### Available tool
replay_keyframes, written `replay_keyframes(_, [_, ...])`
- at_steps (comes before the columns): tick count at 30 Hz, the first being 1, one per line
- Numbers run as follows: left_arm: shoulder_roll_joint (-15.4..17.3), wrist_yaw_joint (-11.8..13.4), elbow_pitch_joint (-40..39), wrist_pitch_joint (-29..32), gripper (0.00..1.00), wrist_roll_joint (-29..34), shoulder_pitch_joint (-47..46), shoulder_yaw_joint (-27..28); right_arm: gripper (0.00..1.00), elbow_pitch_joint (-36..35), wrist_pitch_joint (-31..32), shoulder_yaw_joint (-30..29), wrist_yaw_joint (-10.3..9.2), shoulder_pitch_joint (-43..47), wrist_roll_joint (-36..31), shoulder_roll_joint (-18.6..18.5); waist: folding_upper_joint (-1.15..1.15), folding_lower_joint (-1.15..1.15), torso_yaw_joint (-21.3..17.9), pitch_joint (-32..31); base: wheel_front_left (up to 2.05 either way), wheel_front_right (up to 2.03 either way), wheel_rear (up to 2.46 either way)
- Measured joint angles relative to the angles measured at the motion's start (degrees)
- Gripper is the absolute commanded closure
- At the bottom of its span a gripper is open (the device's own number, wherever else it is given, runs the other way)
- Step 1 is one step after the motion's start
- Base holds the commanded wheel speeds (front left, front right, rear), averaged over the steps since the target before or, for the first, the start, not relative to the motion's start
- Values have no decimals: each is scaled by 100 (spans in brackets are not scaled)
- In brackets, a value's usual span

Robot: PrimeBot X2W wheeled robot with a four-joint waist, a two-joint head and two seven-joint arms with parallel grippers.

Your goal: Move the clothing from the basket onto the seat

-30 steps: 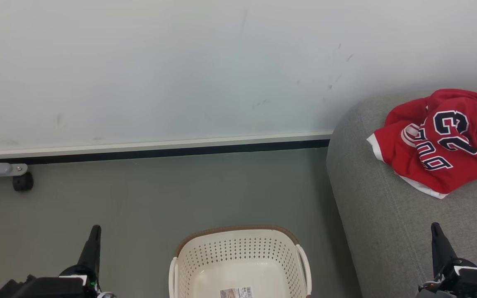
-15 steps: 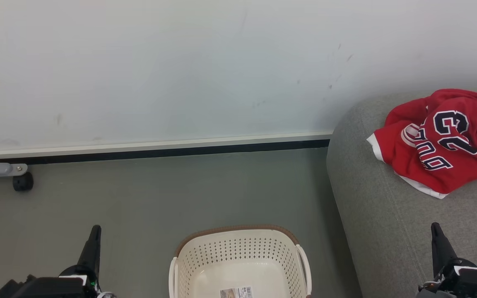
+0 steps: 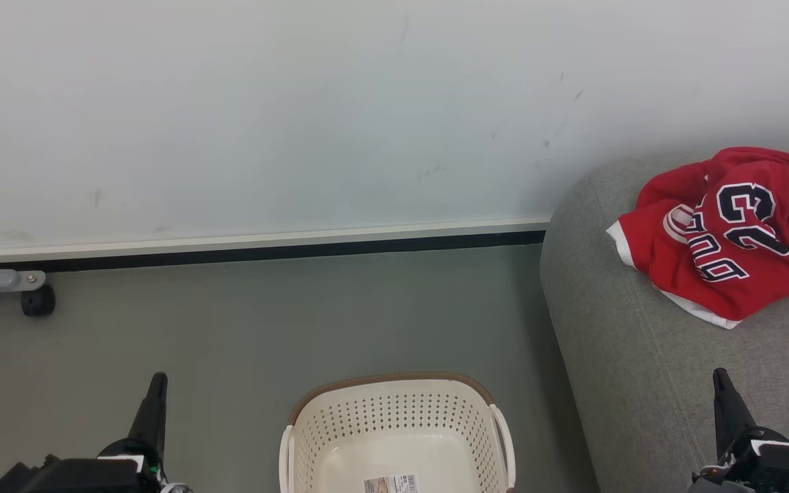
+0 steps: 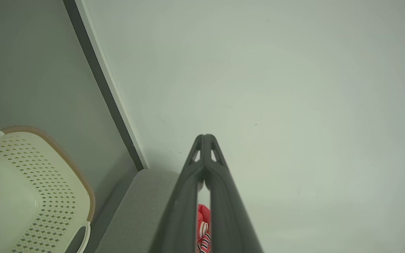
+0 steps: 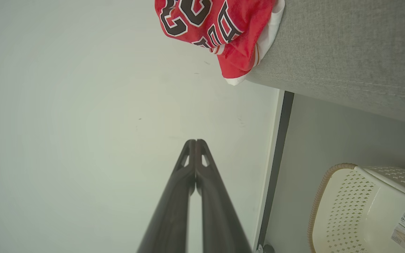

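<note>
The red clothing [image 3: 727, 229] with the number 23 lies crumpled on the grey seat [image 3: 627, 356] at the right. It also shows in the right wrist view as clothing [image 5: 220, 26] on the seat [image 5: 346, 63], and as a red sliver of clothing [image 4: 202, 219] between the fingers in the left wrist view. The cream basket [image 3: 398, 438] stands on the floor at bottom centre, with just a label inside. My left gripper [image 3: 157, 378] is shut and holds nothing, left of the basket. My right gripper [image 3: 720, 374] is shut and holds nothing, over the seat's near part.
A white wall [image 3: 298, 116] with a dark baseboard [image 3: 264, 250] runs behind the grey floor [image 3: 264, 329]. A grey metal leg with a black caster [image 3: 37, 301] stands at the far left by the wall.
</note>
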Motion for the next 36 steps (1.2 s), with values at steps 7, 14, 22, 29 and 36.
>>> replay_keyframes(7, [0,0,-1,0,100,0,0,0,100,0,-1,0,0,0,0,0,0,0,0,0,0,0,0])
replay_keyframes(14, [0,0,-1,0,100,0,0,0,100,0,-1,0,0,0,0,0,0,0,0,0,0,0,0])
replay_keyframes(22, [0,0,-1,0,100,0,0,0,100,-1,-1,0,0,0,0,0,0,0,0,0,0,0,0])
replay_keyframes(29, [0,0,-2,0,100,0,0,0,100,-1,-1,0,0,1,0,0,0,-1,0,1,0,0,0])
replay_keyframes(36, [0,0,-2,0,100,0,0,0,100,-2,-1,0,0,1,0,0,0,-1,0,1,0,0,0])
